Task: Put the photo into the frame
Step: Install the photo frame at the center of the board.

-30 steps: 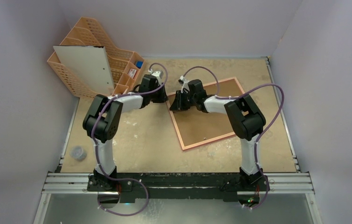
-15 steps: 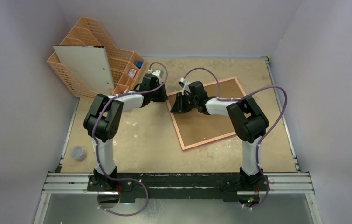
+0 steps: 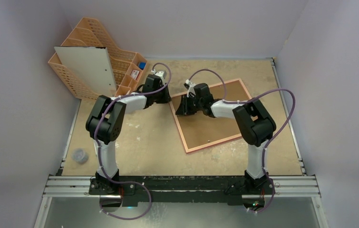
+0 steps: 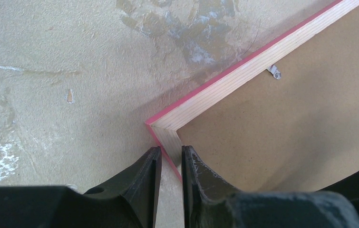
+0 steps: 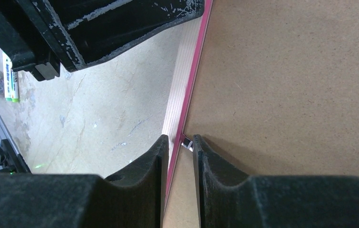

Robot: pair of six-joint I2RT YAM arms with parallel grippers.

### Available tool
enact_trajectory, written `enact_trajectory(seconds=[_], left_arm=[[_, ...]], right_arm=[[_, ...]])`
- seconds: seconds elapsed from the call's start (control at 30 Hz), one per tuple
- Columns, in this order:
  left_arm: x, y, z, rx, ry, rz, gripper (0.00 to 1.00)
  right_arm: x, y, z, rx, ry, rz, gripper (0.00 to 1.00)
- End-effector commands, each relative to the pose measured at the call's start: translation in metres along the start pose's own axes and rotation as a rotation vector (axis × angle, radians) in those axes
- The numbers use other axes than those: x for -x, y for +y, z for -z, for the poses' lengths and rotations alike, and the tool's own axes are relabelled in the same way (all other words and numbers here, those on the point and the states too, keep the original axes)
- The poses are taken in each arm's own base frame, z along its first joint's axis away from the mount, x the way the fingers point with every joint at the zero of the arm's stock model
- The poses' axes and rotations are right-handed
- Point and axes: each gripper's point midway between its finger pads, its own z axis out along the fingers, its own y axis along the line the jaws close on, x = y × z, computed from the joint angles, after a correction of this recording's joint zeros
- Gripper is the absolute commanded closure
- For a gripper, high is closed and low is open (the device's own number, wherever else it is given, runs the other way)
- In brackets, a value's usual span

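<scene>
Top external view: both grippers are working at the left end of the face-down frame.
The large rectangular picture frame (image 3: 214, 143) with the narrow pink-red border is lying reverse side up on the beige table (image 3: 139, 137), its long axis running left to right, with the plain brown backing board (image 3: 206, 128) sitting inside it. The left gripper (image 4: 171, 154) is standing over the far-left corner, jaws narrowly parted; whether it is pinching the rail cannot be told. The right gripper (image 5: 180, 140), just beside it on the short left rail, is flanking a small metal tab (image 5: 186, 142) with slightly parted jaws, clamping nothing.
</scene>
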Motion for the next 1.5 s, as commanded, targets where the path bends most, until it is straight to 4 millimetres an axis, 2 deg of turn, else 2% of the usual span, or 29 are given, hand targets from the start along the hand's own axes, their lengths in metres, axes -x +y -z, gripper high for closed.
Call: enact_trajectory(seconds=[0.0,0.1,0.4,0.53,0.63,0.77,1.03,1.2,1.37,1.47], left_arm=[[-0.011,0.022,-0.007,0.073,0.034,0.002,0.76],[-0.012,0.022,-0.008,0.073,0.037,0.002,0.76],[-0.013,0.023,-0.009,0.077,0.041,0.004,0.76],[-0.013,0.024,-0.009,0.085,0.041,0.004,0.76],[-0.013,0.025,-0.011,0.090,0.041,0.007,0.76],[-0.014,0.026,-0.012,0.094,0.043,0.011,0.76],[-0.014,0.027,-0.012,0.100,0.048,0.011,0.76],[-0.015,0.027,-0.012,0.098,0.051,0.009,0.76],[-0.008,0.019,-0.006,0.068,0.039,0.001,0.76],[0.010,0.003,0.005,0.009,0.005,-0.028,0.74]], right_arm=[[-0.052,-0.024,-0.008,-0.064,0.171,-0.052,0.71],[-0.062,-0.025,-0.011,-0.055,0.198,-0.055,0.71],[-0.097,-0.028,-0.004,-0.062,0.278,-0.062,0.73],[-0.119,-0.018,-0.001,-0.064,0.329,-0.029,0.73],[-0.132,-0.017,0.001,-0.069,0.350,-0.047,0.74],[-0.140,-0.020,0.008,-0.085,0.361,-0.053,0.74],[-0.136,-0.009,0.022,-0.063,0.357,-0.044,0.74],[-0.125,0.011,0.037,-0.012,0.346,-0.030,0.73],[-0.091,0.032,0.053,-0.001,0.239,-0.022,0.71],[-0.062,0.029,0.066,-0.067,0.129,-0.066,0.68]])
